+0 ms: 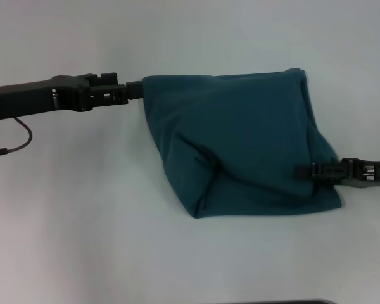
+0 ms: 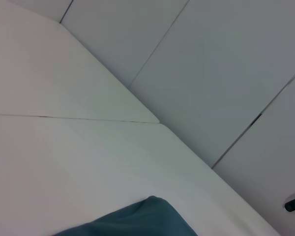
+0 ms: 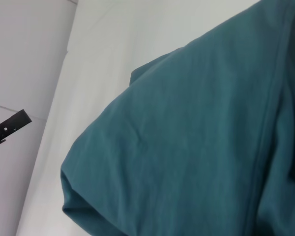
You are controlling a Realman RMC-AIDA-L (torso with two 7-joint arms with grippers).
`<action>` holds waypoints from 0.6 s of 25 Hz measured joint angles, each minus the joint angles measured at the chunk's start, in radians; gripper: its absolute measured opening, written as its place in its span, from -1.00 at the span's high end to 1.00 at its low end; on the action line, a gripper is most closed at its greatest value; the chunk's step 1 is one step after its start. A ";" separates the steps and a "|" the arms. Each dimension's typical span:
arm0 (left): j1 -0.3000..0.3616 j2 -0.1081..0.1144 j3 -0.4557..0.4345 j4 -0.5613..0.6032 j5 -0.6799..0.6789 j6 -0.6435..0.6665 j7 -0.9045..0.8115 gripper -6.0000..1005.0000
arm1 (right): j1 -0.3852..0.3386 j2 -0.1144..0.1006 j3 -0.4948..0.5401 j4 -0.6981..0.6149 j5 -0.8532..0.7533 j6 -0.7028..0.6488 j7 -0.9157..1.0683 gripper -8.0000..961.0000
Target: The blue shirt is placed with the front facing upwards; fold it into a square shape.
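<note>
Now: blue shirt point(image 1: 240, 139) folded | white table point(image 1: 82, 221) | pale panelled wall point(image 2: 226, 59)

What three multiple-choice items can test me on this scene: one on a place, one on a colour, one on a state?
1. Where is the left tool?
A. at the shirt's far left corner
B. at its near right edge
C. above its centre

2. What colour is the blue shirt?
A. red
B. dark teal-blue
C. yellow

3. How does the shirt lie on the table?
A. spread flat with sleeves out
B. folded into a rough block
C. hanging in the air

Key: 1 A, its tip hovers above that corner; the right tool is at the near right edge. 2 B, all views show teal cloth. 3 B, no sleeves or collar show.
</note>
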 joint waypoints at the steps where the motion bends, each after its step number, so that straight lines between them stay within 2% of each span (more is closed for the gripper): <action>1: -0.002 0.000 0.000 0.000 0.001 -0.001 0.001 -0.92 | 0.002 0.002 0.001 0.000 0.001 0.000 -0.001 -0.38; 15: -0.008 0.000 0.000 0.003 0.008 -0.027 0.002 -0.92 | 0.021 0.013 0.007 -0.020 0.007 -0.027 -0.004 -0.33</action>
